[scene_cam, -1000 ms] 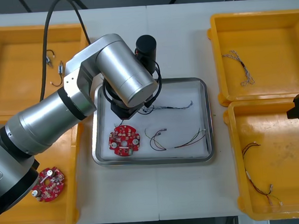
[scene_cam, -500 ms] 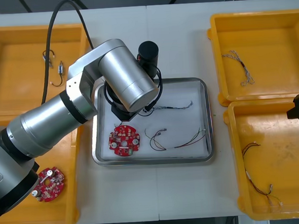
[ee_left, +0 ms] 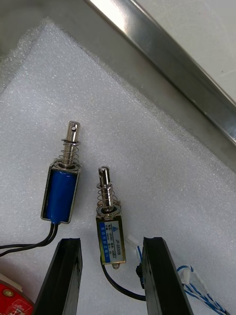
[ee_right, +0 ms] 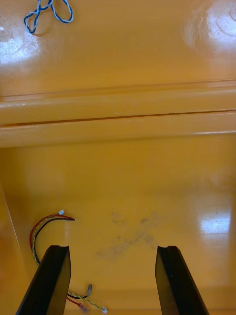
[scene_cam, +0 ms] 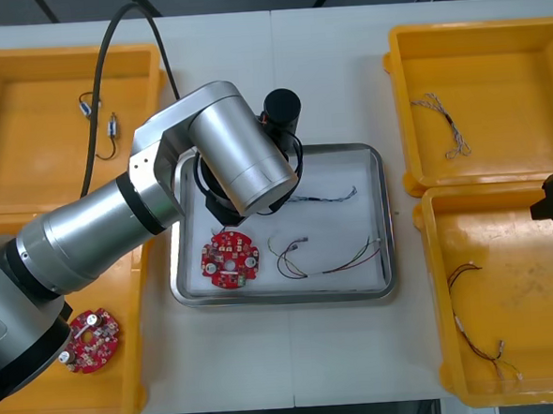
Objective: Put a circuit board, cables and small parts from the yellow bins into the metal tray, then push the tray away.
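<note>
A light table [scene_cam: 324, 63] is seen from above, with a metal tray [scene_cam: 387, 221], white inside, at its middle and two yellow bins at each side. The robot's left arm [scene_cam: 163, 200] reaches in from the left over the tray's far left corner. In the left wrist view the left gripper [ee_left: 110, 241] hangs low over the tray's white lining, its fingers [ee_left: 64, 275] spread wide and gripping nothing. A silver small metal part [ee_left: 109, 231] lies flat between the fingertips and touches neither. A blue small metal part [ee_left: 61, 189] lies just beside it, ahead of one fingertip. A twisted blue and white cable [ee_left: 196, 290] lies near the other finger. In the front view a round red circuit board [scene_cam: 230, 259] lies in the tray's near left part. To its right in the tray lie a dark cable [scene_cam: 289, 256] and a red and yellow cable [scene_cam: 350, 257]. A second circuit board [scene_cam: 89, 339] lies in the near left bin [scene_cam: 129, 404]. The right gripper [ee_right: 113, 248] is parked at the table's right side over the near right bin [scene_cam: 432, 291], fingers wide apart and empty, with a red, yellow and black cable [ee_right: 44, 226] on the bin floor near one finger
</note>
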